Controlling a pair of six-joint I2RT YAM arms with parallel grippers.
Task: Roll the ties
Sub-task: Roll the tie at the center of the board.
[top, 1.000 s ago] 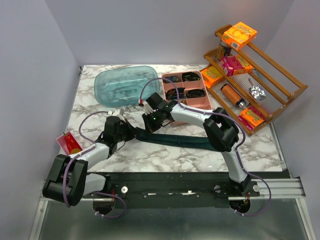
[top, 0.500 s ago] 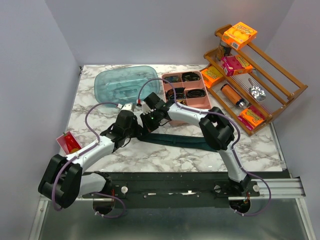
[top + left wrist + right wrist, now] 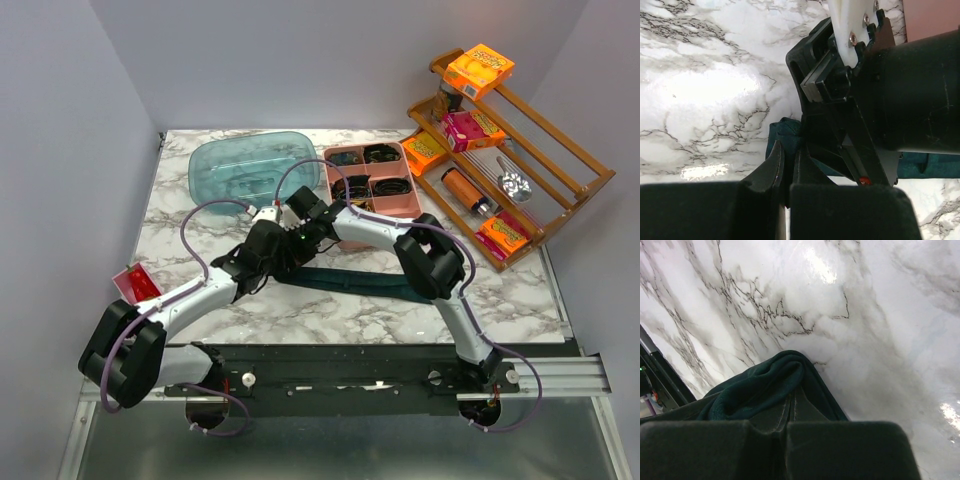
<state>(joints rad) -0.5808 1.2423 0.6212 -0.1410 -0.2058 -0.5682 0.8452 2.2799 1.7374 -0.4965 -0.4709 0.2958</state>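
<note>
A dark teal tie (image 3: 370, 282) lies as a long strip across the marble table (image 3: 190, 215), running right from my two grippers. My left gripper (image 3: 281, 260) and right gripper (image 3: 297, 250) meet at its left end. In the left wrist view the left gripper (image 3: 788, 150) is shut, with teal tie fabric (image 3: 782, 134) pinched at its tips, and the right gripper's black body fills the right side. In the right wrist view the right gripper (image 3: 792, 400) is shut inside a bunched fold of the tie (image 3: 757, 385). Dark coiled ties (image 3: 382, 154) fill a pink tray.
The pink compartment tray (image 3: 416, 196) stands at the back, beside a translucent teal container (image 3: 250, 170). A wooden rack (image 3: 585, 185) with snack boxes, a bottle and a scoop fills the right side. A red packet (image 3: 135, 285) lies near the left edge.
My left arm has swung right and away from the near edge, its gripper turning beside the right gripper at the tie's left end. The right gripper shifted slightly back.
</note>
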